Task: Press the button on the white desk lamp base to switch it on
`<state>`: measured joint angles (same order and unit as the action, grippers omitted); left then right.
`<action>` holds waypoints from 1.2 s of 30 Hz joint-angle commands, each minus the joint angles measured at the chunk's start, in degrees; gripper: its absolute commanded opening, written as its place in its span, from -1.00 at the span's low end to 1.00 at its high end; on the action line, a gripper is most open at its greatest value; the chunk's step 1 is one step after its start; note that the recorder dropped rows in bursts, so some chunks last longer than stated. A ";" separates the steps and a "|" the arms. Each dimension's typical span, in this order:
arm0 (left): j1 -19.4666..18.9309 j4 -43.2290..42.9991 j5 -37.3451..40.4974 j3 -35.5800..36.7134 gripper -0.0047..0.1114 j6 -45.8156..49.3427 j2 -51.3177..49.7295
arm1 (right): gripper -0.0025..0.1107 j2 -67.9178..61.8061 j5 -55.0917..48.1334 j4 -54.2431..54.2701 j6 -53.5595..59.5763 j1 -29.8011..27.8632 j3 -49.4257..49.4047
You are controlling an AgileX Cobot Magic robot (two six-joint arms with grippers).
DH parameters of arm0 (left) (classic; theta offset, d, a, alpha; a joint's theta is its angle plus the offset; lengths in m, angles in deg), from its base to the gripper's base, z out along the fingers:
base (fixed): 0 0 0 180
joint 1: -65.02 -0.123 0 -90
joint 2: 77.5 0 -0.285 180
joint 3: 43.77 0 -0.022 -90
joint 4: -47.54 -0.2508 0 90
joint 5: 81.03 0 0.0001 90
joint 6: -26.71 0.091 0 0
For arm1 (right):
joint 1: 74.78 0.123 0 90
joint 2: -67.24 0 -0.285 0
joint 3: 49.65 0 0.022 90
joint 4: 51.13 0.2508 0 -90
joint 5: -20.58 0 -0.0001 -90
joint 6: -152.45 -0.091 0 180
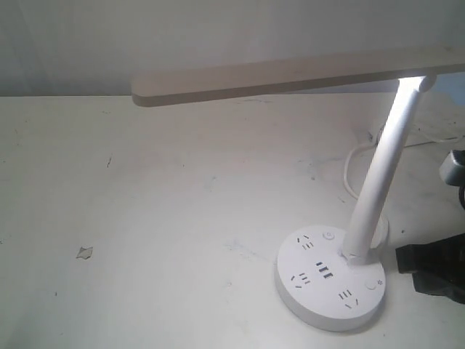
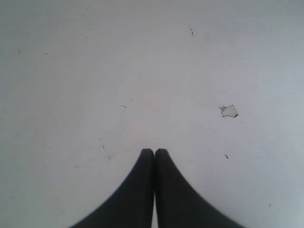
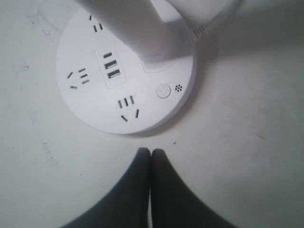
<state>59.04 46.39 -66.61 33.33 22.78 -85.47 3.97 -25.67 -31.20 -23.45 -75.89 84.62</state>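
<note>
The white desk lamp base [image 1: 312, 291] is a thick round disc with socket slots and USB ports, and its slanted pole [image 1: 381, 174] rises from it. The button [image 1: 373, 283] sits near the disc's right rim with a tiny dark dot beside it. In the right wrist view the button [image 3: 163, 90] lies just ahead of my right gripper [image 3: 151, 151]. That gripper is shut on nothing, its tips a short way off the base's [image 3: 95, 109] rim and above the table. From outside, the right gripper [image 1: 401, 260] shows as a dark shape right of the base. My left gripper [image 2: 154, 150] is shut over bare table.
The lamp's long flat head [image 1: 290, 76] spans overhead. A second button with a dark mark [image 1: 329, 235] sits at the disc's far side. A white cable [image 1: 354, 163] loops behind the pole. A chipped spot [image 1: 84, 252] marks the table [image 1: 182, 182] at left.
</note>
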 commanded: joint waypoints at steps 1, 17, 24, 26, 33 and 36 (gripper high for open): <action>0.47 0.03 0.10 0.11 -0.92 -0.07 0.18 | -0.96 0.43 0.23 -0.58 0.36 -0.05 -0.13; 0.47 0.03 0.10 0.11 -0.92 -0.07 0.18 | -0.96 14.50 0.48 -8.38 0.51 -0.05 -0.13; 0.47 0.03 0.10 0.11 -0.92 -0.07 0.18 | -0.96 38.99 22.29 -16.09 5.14 -0.05 -8.02; 0.47 0.03 0.10 0.11 -0.92 -0.07 0.18 | -0.96 45.99 29.74 -17.00 5.14 -0.05 -17.06; 0.47 0.03 0.10 0.11 -0.92 -0.07 0.18 | -0.96 54.11 34.34 -16.86 1.37 -0.05 -31.48; 0.47 0.03 0.10 0.11 -0.92 -0.07 0.18 | -0.96 55.01 31.06 -16.86 0.36 -0.05 -31.48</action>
<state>59.04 46.39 -66.61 33.33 22.78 -85.47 58.05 6.77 -47.54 -21.77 -75.89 53.40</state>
